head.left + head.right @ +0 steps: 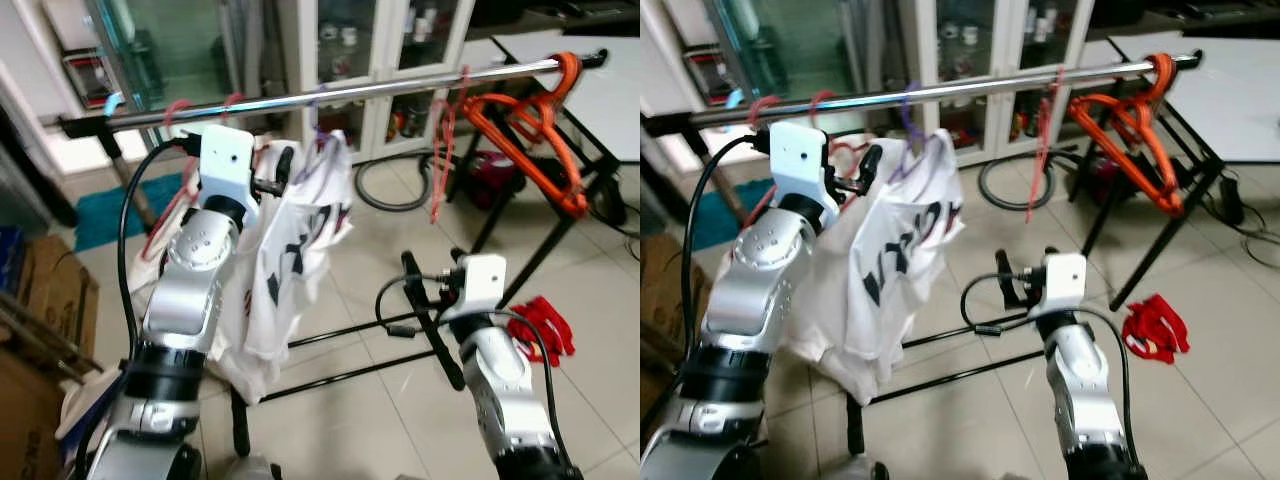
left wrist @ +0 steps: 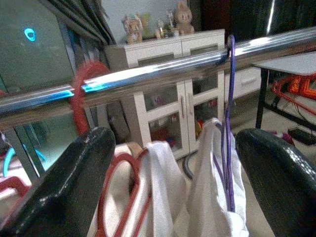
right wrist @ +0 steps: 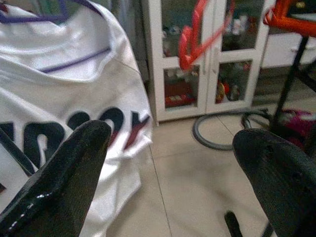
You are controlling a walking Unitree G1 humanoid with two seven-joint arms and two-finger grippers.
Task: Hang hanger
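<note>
Both arms reach toward the rail (image 1: 330, 92): the right tool (image 1: 425, 300) hangs low, wide open and empty; the left tool (image 2: 173, 163), open and empty, sits near the purple hanger (image 2: 229, 123), hooked on the rail with its shirt (image 1: 890, 270). Hanging looks done; withdrawal remains.

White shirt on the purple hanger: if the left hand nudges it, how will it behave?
Likely floppy: the shirt sags in loose folds below the purple hanger. It would probably swing rather than resist, since it hangs from a single hook over the smooth rail. That hook may also slide along the rail. The left hand sits open beside it.
</note>
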